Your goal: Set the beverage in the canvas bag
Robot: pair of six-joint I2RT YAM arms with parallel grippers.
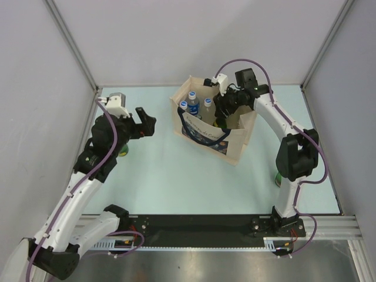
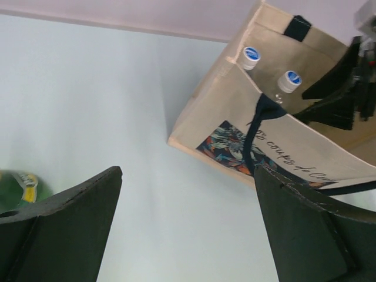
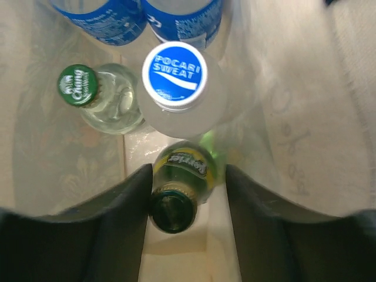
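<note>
One green bottle (image 3: 179,188) stands upright inside the bag (image 3: 305,117), between the half-parted jaws of our right gripper (image 3: 187,173); whether they pinch it we cannot tell; our exit, we judge, lies straight up its axis; our left gripper (image 2: 188,173) gapes wide, well apart.

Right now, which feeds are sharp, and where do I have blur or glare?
Right wrist: the blue-and-white Pocari Sweat bottle cap is crisp; the dark green bottle with yellow label below it is soft, the beige canvas bag wall blurred. Left wrist: left gripper dark, unfocused, bag lettering legible. Top external: evenly lit, no glare.
</note>
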